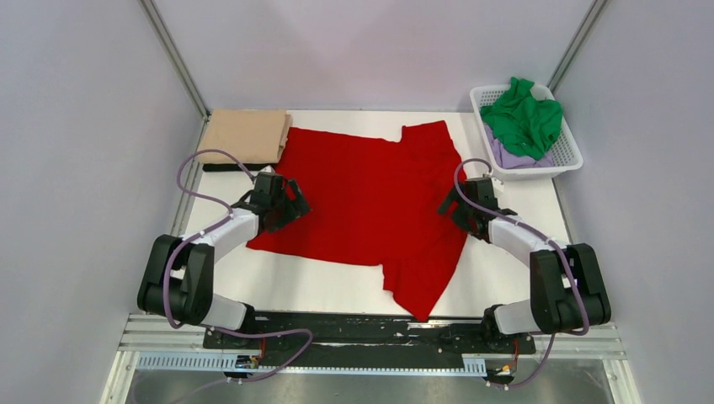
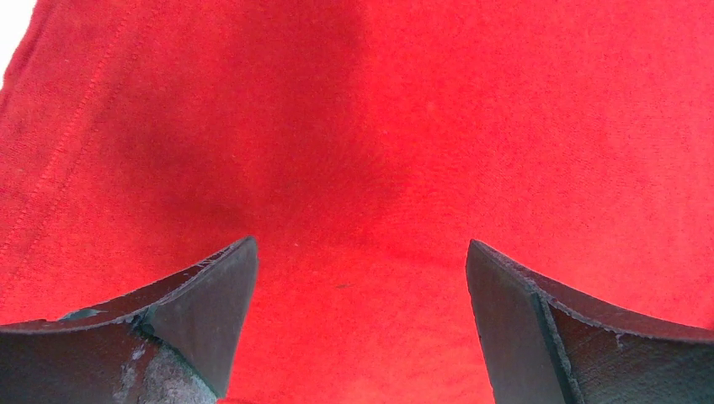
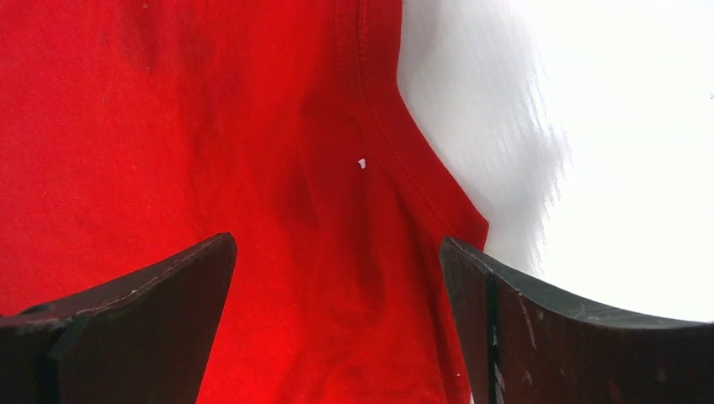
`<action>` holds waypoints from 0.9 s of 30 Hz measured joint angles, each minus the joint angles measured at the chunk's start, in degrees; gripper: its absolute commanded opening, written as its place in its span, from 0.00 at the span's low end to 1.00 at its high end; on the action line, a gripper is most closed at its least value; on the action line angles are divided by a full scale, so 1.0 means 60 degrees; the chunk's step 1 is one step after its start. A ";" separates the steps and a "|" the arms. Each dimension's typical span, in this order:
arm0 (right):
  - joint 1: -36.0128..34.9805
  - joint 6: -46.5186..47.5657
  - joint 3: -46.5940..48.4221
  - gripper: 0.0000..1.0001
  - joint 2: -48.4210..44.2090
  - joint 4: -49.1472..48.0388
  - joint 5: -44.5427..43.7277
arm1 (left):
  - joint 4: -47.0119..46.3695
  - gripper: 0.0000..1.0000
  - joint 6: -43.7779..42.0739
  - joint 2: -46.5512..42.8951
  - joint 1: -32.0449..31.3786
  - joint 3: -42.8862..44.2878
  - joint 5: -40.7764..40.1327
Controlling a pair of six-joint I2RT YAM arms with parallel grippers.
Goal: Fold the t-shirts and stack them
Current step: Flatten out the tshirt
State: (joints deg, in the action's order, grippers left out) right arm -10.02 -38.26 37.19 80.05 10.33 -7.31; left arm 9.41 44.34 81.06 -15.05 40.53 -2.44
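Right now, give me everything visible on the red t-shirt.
The red t-shirt is plain bright red knit cloth with stitched hems, unfolded and spread mostly flat on the white table, lying sideways with sleeves pointing far and near on the right side. Some soft wrinkles near the right edge. Its far-left corner reaches the folded tan shirt. The left gripper and right gripper sit open over its left and right edges; contact unclear.

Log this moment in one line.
red t-shirt: spread flat | left fingers: open above it | right fingers: open above its edge | tan t-shirt: folded, far-left | green t-shirt, lilac t-shirt: in basket
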 measured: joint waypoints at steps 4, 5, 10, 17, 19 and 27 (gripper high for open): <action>0.0098 -0.0062 0.0004 1.00 0.0069 -0.0127 0.0029 | -0.0011 1.00 0.0011 0.0120 0.0240 0.0000 0.0000; 0.0138 -0.0124 0.0004 1.00 0.0069 -0.0113 0.0011 | -0.0004 1.00 0.0018 0.0124 0.0291 0.0000 -0.0022; 0.0481 -0.0328 -0.0117 1.00 -0.0127 0.0087 -0.0226 | 0.0182 1.00 0.0240 0.0098 0.0372 -0.0047 -0.0222; 0.1235 -0.0543 -0.0481 1.00 -0.0597 0.0259 -0.0317 | 0.0000 1.00 0.0812 -0.0444 0.0372 -0.0714 -0.0168; 0.1359 -0.0546 -0.0474 1.00 -0.0590 0.0255 -0.0244 | -0.0062 1.00 0.0900 -0.0561 0.0372 -0.0834 -0.0124; 0.1494 -0.0273 0.0226 1.00 0.0066 0.0525 -0.0171 | 0.0692 1.00 0.1067 -0.1566 0.0211 -0.1279 0.0084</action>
State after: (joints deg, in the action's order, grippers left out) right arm -1.06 -39.90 38.54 80.44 13.47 -8.34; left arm 13.56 50.74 71.66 -13.78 32.86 -1.93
